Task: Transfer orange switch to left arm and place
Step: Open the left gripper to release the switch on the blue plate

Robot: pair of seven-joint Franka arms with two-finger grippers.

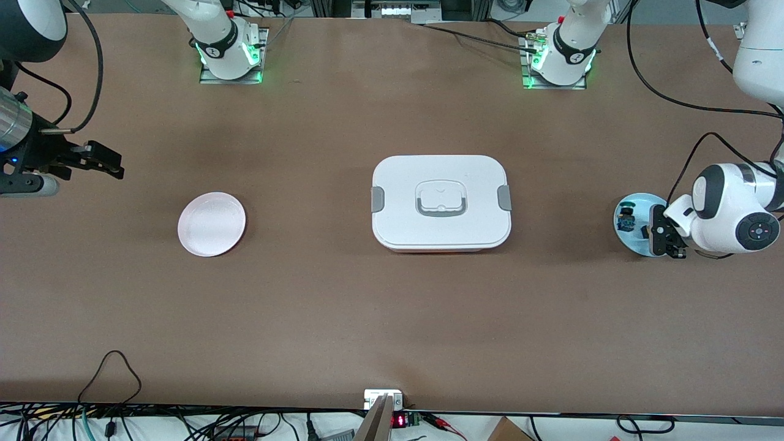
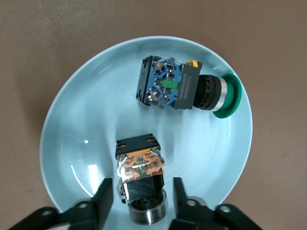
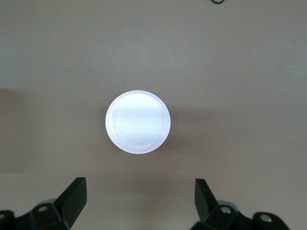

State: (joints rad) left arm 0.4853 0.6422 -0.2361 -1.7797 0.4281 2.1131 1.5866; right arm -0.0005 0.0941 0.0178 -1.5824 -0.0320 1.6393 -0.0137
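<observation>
While orange switch [image 2: 140,179] lies button-end toward it, left gripper's [image 2: 142,201] open fingers [image 2: 103,201] straddle it.

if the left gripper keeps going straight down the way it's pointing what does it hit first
Most likely the orange switch, which lies between the open fingers of the left gripper on the light blue plate. How much gap remains is unclear.

The box [image 1: 441,203] stands mid-table between the pink plate [image 1: 212,223] and the blue plate [image 1: 634,223], blocking the direct line; bare table [image 1: 392,318] flanks it nearer and farther.
</observation>
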